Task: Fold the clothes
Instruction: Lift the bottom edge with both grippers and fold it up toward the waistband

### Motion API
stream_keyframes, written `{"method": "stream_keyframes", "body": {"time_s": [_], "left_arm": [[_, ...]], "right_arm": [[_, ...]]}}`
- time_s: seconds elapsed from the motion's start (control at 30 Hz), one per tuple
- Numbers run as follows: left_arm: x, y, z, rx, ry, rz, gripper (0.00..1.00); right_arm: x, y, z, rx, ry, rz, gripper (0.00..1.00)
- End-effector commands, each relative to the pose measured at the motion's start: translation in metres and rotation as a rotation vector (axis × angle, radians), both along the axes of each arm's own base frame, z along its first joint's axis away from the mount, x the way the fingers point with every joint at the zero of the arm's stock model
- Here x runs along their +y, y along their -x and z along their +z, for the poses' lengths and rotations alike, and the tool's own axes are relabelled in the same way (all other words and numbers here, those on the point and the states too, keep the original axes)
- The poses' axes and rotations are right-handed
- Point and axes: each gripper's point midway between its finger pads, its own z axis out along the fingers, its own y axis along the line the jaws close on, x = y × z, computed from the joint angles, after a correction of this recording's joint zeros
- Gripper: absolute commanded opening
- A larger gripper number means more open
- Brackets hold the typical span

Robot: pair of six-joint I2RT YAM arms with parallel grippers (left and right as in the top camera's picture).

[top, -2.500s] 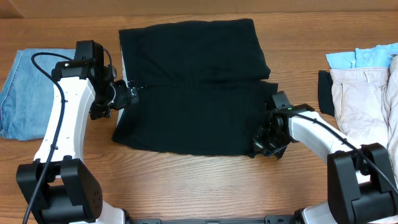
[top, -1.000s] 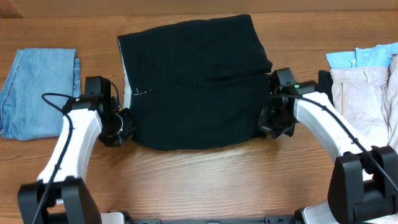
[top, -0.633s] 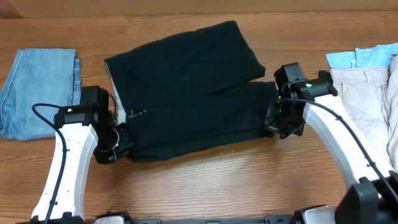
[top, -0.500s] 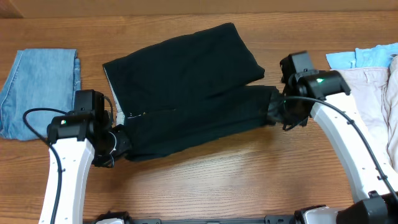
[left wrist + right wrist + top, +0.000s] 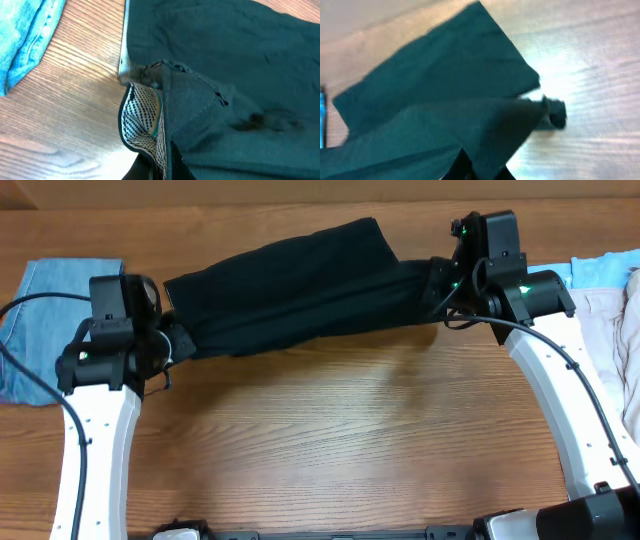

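Observation:
The black shorts-like garment [image 5: 290,285] lies as a long band across the far half of the wooden table [image 5: 330,440]. Its near edge is lifted and carried over its far part. My left gripper [image 5: 172,345] is shut on the left end of that edge. In the left wrist view the cloth [image 5: 225,75] rises from the gripper [image 5: 165,170], with a black-and-white patterned lining [image 5: 142,117] showing. My right gripper [image 5: 437,285] is shut on the right end. In the right wrist view the fabric [image 5: 435,85] drapes from the gripper [image 5: 480,172] and hides the fingertips.
Folded light-blue denim [image 5: 40,310] lies at the left edge, close behind my left arm, and shows in the left wrist view [image 5: 25,40]. Beige clothes [image 5: 610,320] and a light-blue cloth [image 5: 590,270] lie at the right edge.
Both grippers lifted the garment's near edge and carried it toward the far side. The flat black spread has become a narrower folded band, and both arms now reach farther back.

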Motion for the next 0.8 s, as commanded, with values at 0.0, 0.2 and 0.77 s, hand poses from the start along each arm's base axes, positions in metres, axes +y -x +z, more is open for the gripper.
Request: {"method": "stream_keyframes", "body": {"time_s": [0.0,0.2,0.77], "left_arm": [[0.028,-0.012,-0.011,0.039,-0.111,0.093,0.04],[0.037,-0.031,-0.022,0.026,-0.133,0.138,0.04],[0.065,-0.116,-0.088,-0.047,-0.248,0.19,0.06]], "right_arm": [[-0.007,-0.02,0.015,-0.082,0.03,-0.036,0.04],[0.019,-0.046,-0.048,0.029,-0.032,0.037,0.04],[0.078,-0.146,-0.123,-0.205,-0.068,0.094,0.04]]}}
